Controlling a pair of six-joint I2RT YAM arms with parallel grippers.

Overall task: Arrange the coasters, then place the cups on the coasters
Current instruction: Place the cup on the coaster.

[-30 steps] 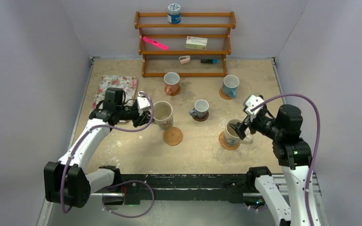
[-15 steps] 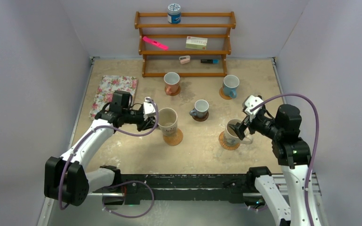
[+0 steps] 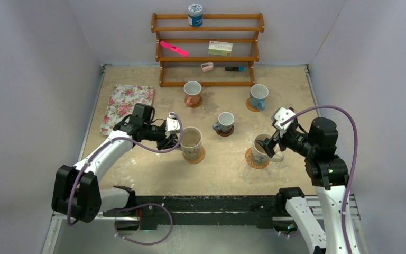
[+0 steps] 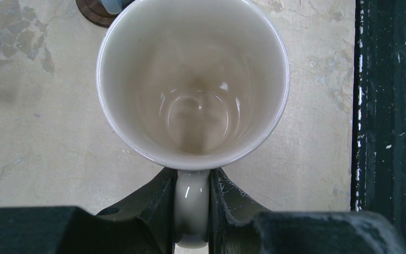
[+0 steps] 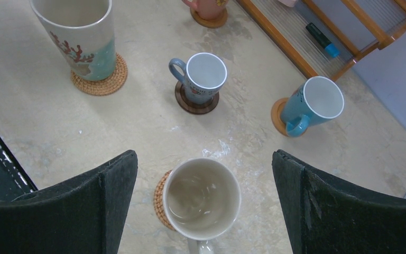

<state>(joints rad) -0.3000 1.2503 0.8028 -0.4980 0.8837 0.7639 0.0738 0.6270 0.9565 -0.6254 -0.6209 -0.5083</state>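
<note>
My left gripper [image 3: 178,138] [image 4: 192,182] is shut on the handle [image 4: 192,203] of a tall cream cup [image 3: 191,142] [image 4: 193,79]. In the right wrist view this cup [image 5: 79,32] has its base on a woven coaster [image 5: 101,80]. My right gripper [image 3: 269,143] [image 5: 203,159] hangs open above a second cream cup [image 3: 260,149] [image 5: 203,198] standing on a woven coaster [image 5: 160,198]. A small grey-blue cup [image 3: 225,122] stands on the dark coaster [image 5: 195,106]. The blue cup [image 3: 258,96] and the pinkish cup [image 3: 192,93] each stand on a tan coaster.
A floral cloth mat [image 3: 128,101] lies at the back left. A wooden rack [image 3: 207,59] stands at the far wall with a lidded canister [image 3: 195,15], a pink marker [image 3: 174,48] and small items. A black rail [image 3: 206,203] edges the near side.
My left arm has carried the tall cream cup nearer, down and a little to the right, from beside the woven coaster to over it. The right arm has not moved.
</note>
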